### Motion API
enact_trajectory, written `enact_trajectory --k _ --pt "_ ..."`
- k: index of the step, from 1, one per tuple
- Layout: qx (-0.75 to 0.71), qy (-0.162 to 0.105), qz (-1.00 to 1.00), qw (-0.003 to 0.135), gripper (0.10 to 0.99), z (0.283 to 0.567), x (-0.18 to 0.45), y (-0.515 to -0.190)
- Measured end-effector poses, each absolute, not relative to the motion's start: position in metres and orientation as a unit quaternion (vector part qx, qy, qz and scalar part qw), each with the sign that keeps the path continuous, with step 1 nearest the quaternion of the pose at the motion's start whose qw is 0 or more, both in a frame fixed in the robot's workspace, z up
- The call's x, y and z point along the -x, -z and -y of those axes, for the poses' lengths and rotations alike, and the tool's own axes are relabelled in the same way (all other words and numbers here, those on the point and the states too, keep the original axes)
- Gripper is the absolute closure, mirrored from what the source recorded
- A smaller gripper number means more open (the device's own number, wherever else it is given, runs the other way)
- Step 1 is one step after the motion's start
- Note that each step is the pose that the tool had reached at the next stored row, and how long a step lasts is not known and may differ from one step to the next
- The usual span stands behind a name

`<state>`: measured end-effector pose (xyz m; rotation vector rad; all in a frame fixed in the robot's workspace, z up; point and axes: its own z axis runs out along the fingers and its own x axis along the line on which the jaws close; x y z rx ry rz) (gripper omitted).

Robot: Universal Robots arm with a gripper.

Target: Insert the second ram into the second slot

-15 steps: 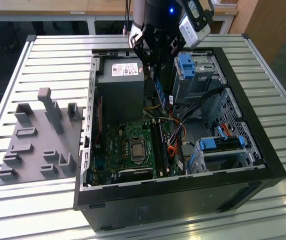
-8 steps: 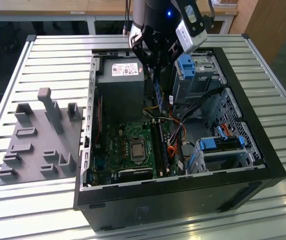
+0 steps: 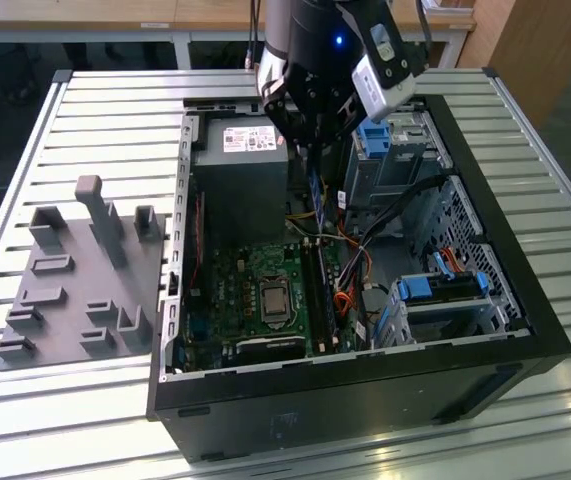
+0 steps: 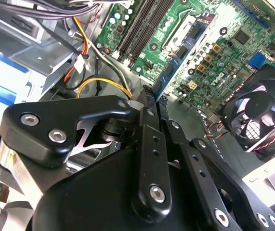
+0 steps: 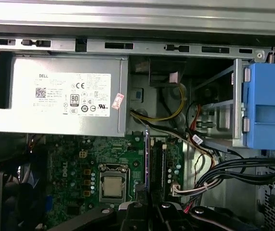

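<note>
one gripper, fingers pinching one second ram edge-on, hangs over one open computer case; one grey fixture plate lies at the case's 9 o'clock in the exterior view.

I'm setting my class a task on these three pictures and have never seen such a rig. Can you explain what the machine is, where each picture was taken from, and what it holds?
This is one robot arm working over an open computer case, which lies on a slatted metal table. The exterior view comes from a camera off the arm. On that view's left, beside the case, sits a grey holder plate. Both wrist views come from cameras riding on the arm. They look past the gripper into the case, at the green motherboard and the grey power supply. The gripper is shut on the second ram, a thin blue memory stick, held over the motherboard's long slots.
</note>
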<state>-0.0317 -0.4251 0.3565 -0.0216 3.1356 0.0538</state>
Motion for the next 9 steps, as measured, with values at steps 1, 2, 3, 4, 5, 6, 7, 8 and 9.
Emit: enact_trajectory --k 1,2,3,4,5,6,7,8,9 --pt "0.003 -0.017 -1.0 0.003 0.949 0.4254 0.0317 -0.3556" --pt "-0.003 -0.017 -1.0 0.003 0.949 0.4255 0.0317 -0.3549" --pt "-0.01 -0.017 -1.0 0.003 0.949 0.4255 0.0317 -0.3541" --pt "-0.015 -0.017 -1.0 0.003 0.949 0.4258 0.0317 -0.3533" --pt "-0.016 -0.017 -1.0 0.003 0.949 0.4266 0.0317 -0.3523" --pt "-0.017 -0.017 -1.0 0.003 0.949 0.4277 0.0317 -0.3513" --pt "-0.017 -0.017 -1.0 0.003 0.949 0.4289 0.0317 -0.3503" --pt "-0.017 -0.017 -1.0 0.003 0.949 0.4304 0.0316 -0.3491" --pt "-0.017 -0.017 -1.0 0.003 0.949 0.4321 0.0315 -0.3481"
